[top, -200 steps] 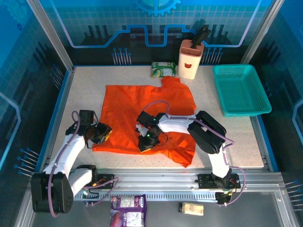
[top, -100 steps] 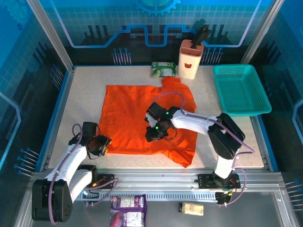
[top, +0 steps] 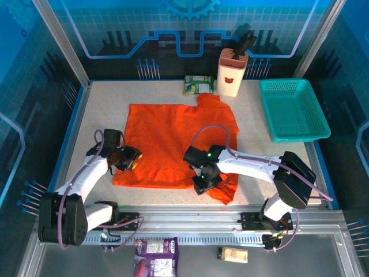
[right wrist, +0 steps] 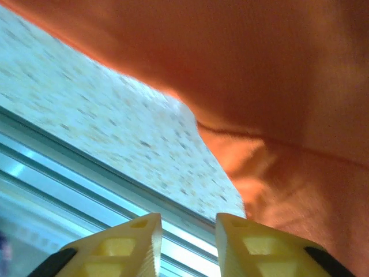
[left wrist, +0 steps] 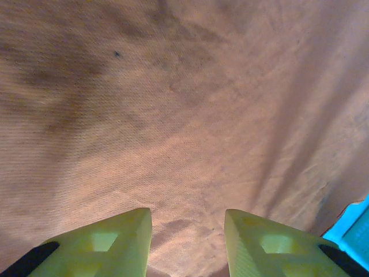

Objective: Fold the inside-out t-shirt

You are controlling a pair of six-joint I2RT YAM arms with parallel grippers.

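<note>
The orange t-shirt (top: pixel 167 138) is spread nearly flat on the speckled table (top: pixel 104 104), at its middle, with the teal mesh basket (top: pixel 314 134) well apart at the right. The garment is judged to be light, thin and limp: no shape would be kept when it is lifted, it would drape and drag over the tabletop, and a single layer would be easily pinched from an edge. What are taken for sleeves are seen on the right side, one at the far edge (top: pixel 209 101) and one at the near edge (top: pixel 226 193), so the shoulders are judged to lie toward the right and the hem toward the left, the long axis running left to right across the table; the neck opening cannot be made out. Hold is best taken at edges or corners, not on the flat middle. The left gripper (top: pixel 131 158) is placed over the shirt's left border, its fingers parted with only cloth beneath them and nothing pinched. The right gripper (top: pixel 206 184) is set at the near edge beside the near sleeve, its fingers likewise apart with nothing held.
</note>
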